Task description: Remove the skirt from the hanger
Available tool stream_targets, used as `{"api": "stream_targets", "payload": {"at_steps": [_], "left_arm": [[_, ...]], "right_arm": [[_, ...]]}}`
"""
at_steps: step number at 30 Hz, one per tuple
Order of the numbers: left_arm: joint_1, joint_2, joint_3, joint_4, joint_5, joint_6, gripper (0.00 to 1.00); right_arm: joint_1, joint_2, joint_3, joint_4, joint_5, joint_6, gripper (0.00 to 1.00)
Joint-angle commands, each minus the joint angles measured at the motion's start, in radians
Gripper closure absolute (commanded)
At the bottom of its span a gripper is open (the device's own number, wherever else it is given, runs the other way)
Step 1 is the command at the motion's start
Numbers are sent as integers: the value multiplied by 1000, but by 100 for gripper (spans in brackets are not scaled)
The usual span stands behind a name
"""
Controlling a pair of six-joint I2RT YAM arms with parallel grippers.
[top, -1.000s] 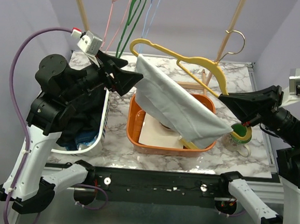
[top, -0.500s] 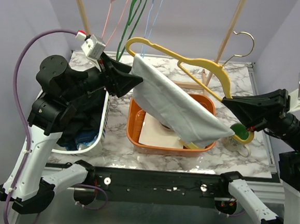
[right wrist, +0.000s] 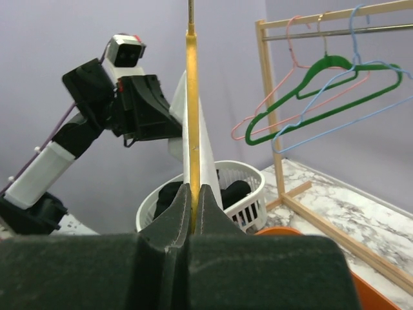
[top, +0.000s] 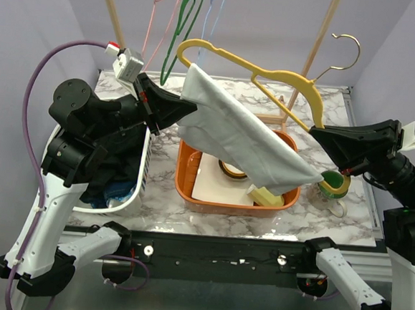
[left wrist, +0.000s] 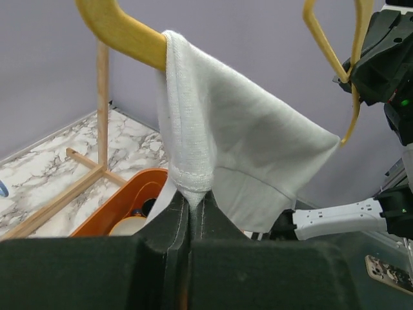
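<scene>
A white marble-patterned tabletop (top: 209, 223) stands in a corner of plain lilac walls (top: 276, 17), with a light wooden garment rack (top: 319, 42) at its back. There are three hangers on the rack, one pink (top: 153, 36), one green (top: 179, 34), one blue (top: 209, 19), plus one orange plastic tub (top: 183, 169) and one white slatted laundry basket (top: 147, 157). One pale grey-white fabric skirt (top: 237, 139) drapes over one thick yellow hanger (top: 285, 81), held tilted in the air above the tub. The left gripper (top: 194, 108) is pinched tight on the skirt's upper left edge, just below the hanger's curved end. The right gripper (top: 314, 133) is clamped on the hanger's lower right end, beside the skirt's far corner.
</scene>
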Motion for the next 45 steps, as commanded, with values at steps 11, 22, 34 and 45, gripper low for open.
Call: {"api": "stream_targets", "payload": {"at_steps": [11,22,34,45], "left_arm": [[-5,-94,97,-86,-141,35,100],[-5,-107,122,-60,-133,-10,91],[-5,-64,83,0,-55,-38,100],[-5,-37,40,35,-61,-55,97]], "right_arm": [[-6,-75,-109,69,463,-135,99],[-6,-95,-85,72,433,-107,99],[-6,-84,-76,94,324,-54,99],[-7,-87,-56,99,264,-41,99]]}}
